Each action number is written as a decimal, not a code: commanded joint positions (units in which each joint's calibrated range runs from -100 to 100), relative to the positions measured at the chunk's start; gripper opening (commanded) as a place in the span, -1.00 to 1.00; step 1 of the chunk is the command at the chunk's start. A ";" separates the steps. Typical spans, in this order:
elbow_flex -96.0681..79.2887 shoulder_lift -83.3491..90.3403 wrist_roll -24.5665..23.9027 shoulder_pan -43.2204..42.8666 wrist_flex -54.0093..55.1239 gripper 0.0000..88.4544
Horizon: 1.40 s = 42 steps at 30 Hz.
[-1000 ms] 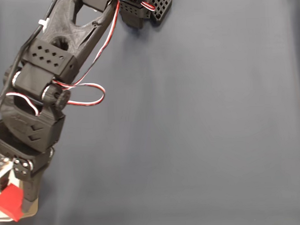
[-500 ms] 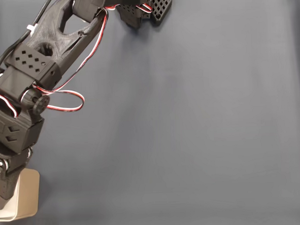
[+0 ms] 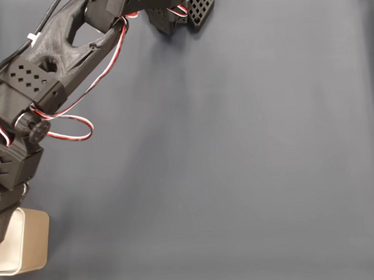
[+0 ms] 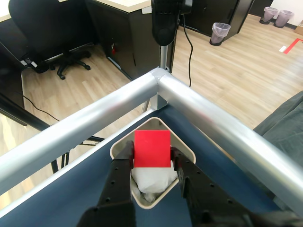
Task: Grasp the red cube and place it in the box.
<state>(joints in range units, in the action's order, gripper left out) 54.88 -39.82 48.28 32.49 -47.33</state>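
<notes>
Gripping: the jaws (image 4: 152, 158), lower centre of the wrist view, are closed on the red cube (image 4: 152, 149), one finger on each side.
Red cube: held directly above the box (image 4: 188, 152); contact with the white lining cannot be judged.
Box: lower left corner of the fixed view (image 3: 28, 247), on the dark blue bench (image 3: 237, 163), partly covered by the black arm (image 3: 43, 77).
Surround: aluminium rails (image 4: 208, 118) meet behind the box.
</notes>
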 commanded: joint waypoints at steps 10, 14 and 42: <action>3.15 0.82 0.39 1.53 2.01 -0.93; 3.06 0.82 0.39 1.53 2.01 -0.93; 4.88 2.12 -1.17 1.17 -3.40 0.10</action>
<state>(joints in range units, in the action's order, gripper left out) 56.24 -39.99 47.35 33.46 -49.72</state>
